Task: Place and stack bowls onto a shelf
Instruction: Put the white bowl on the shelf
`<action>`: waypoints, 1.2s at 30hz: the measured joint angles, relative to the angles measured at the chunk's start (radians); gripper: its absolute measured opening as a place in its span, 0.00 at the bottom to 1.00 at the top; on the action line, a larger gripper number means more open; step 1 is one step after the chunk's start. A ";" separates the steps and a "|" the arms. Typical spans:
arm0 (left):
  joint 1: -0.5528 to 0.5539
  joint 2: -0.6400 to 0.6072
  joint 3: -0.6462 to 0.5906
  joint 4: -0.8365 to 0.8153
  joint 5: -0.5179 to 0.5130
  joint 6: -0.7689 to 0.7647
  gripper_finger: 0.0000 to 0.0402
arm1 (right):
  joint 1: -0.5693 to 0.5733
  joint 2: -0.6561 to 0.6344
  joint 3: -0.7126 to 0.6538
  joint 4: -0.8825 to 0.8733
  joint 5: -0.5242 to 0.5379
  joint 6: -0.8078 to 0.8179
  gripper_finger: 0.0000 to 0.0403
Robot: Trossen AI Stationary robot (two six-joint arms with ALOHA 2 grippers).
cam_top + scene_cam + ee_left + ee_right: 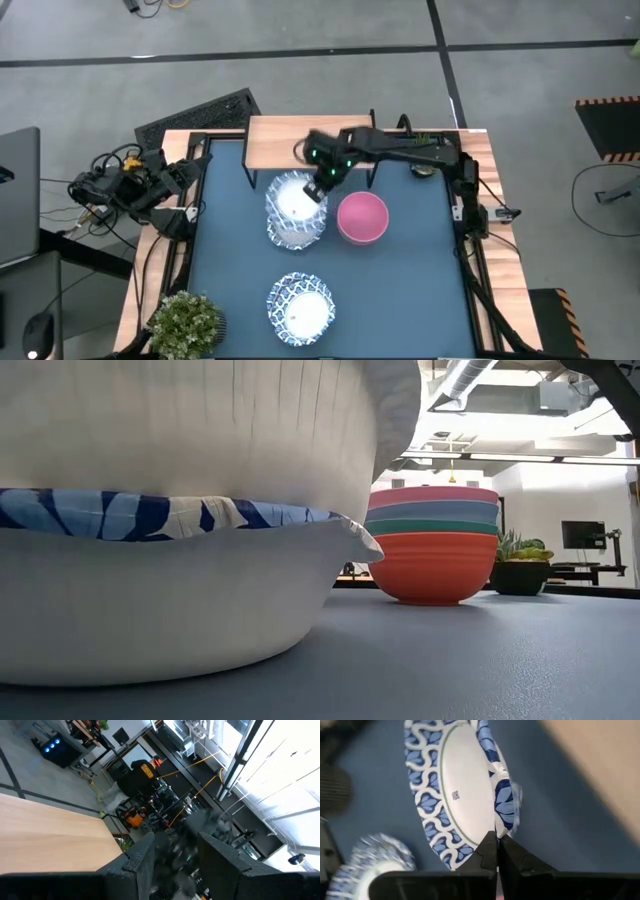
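Note:
My right gripper (318, 186) reaches from the right to the table's middle and is shut on a white bowl with a blue pattern (296, 205), also seen in the right wrist view (460, 790). A second white patterned bowl (300, 308) sits on its base near the near edge (375, 862). A stack with a pink bowl on top (362, 218) stands on the table; the low view shows pink, lavender-blue, green and red bowls (433, 545). The wooden shelf (285, 140) stands at the far edge. My left gripper (175, 865) waits open off the table's left side. My right gripper pinches the white patterned bowl's rim (496, 822) between its two fingers, which meet on the edge. The fingers come from the table's right and far side, slanting down. The bowl hangs steeply tilted with its inside toward the gripper; whether its lower edge touches the table I cannot tell.
A potted plant (185, 320) stands at the near left corner and a small one (425, 170) at the far right (520, 565). The near white bowl (150, 610) fills the low view's left. Blue tabletop (400, 290) lies bare on the right.

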 joint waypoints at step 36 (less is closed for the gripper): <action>0.000 0.000 0.000 0.000 -0.094 -0.027 0.34 | -0.384 0.227 0.142 0.326 -0.404 0.122 0.10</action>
